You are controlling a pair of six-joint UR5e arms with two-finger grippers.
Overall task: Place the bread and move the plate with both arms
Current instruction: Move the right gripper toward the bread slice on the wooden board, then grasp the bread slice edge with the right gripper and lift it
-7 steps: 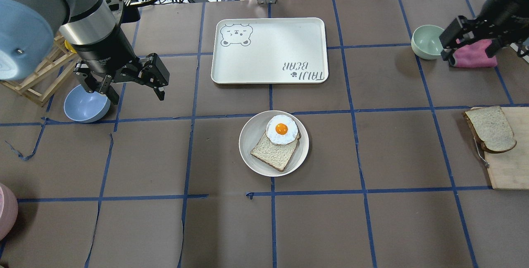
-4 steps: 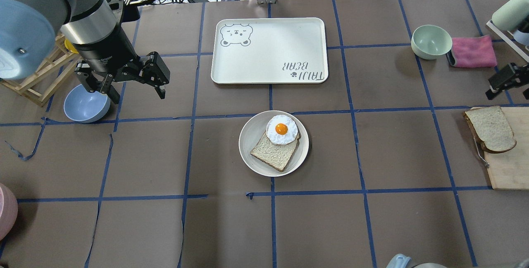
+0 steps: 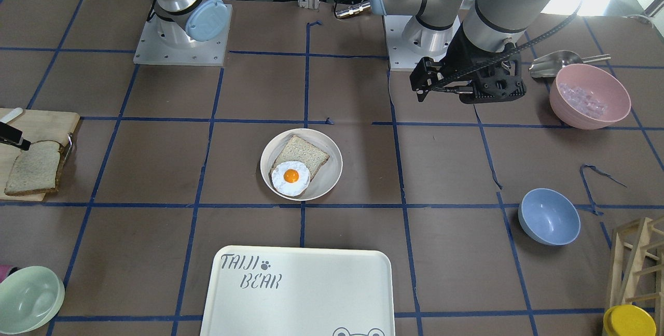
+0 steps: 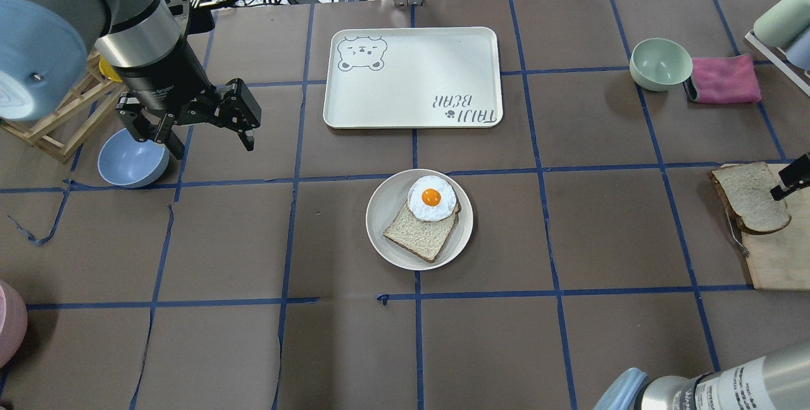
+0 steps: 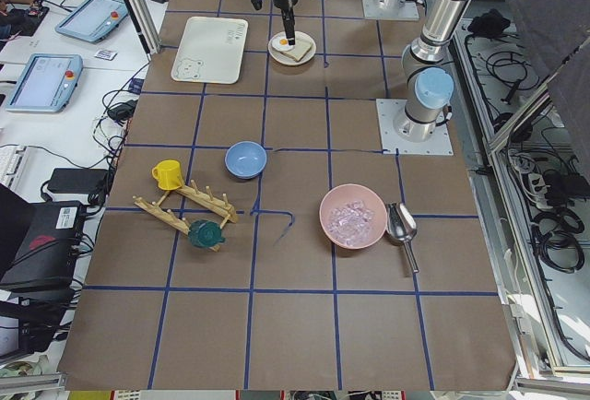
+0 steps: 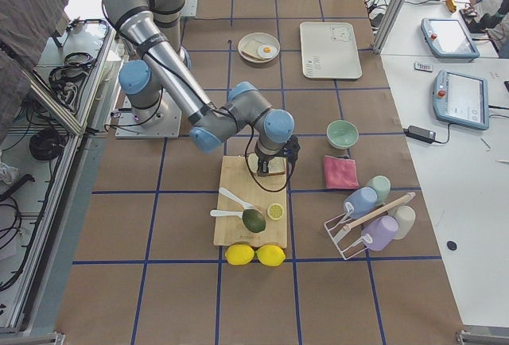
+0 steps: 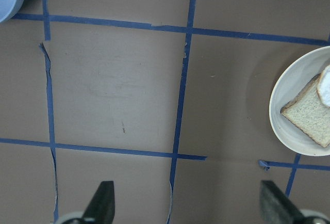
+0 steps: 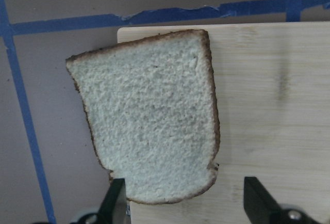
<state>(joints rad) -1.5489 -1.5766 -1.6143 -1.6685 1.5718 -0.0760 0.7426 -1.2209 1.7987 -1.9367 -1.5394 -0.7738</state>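
The bread (image 4: 750,197) lies flat on a wooden cutting board (image 4: 778,252) at the table's right edge. It also shows in the right wrist view (image 8: 149,115) and the front view (image 3: 33,167). My right gripper (image 8: 185,201) is open and hovers over the slice's one edge; one finger (image 4: 790,181) shows overhead. The plate (image 4: 386,220) sits mid-table and holds the other slice (image 4: 417,236) with a fried egg (image 4: 431,198) on it. My left gripper (image 4: 212,144) is open and empty, far left of the plate, beside a blue bowl (image 4: 130,160).
The TAIJI BEAR tray (image 4: 411,74) lies behind the plate. A green bowl (image 4: 660,63) and pink cloth (image 4: 724,78) are at the back right. A wooden rack (image 4: 57,119) is at the far left. A pink bowl (image 3: 589,95) stands near the left arm's base.
My right gripper has moved from beside the green bowl and pink cloth toward the near side, to over the bread on the board. The left arm has barely moved.
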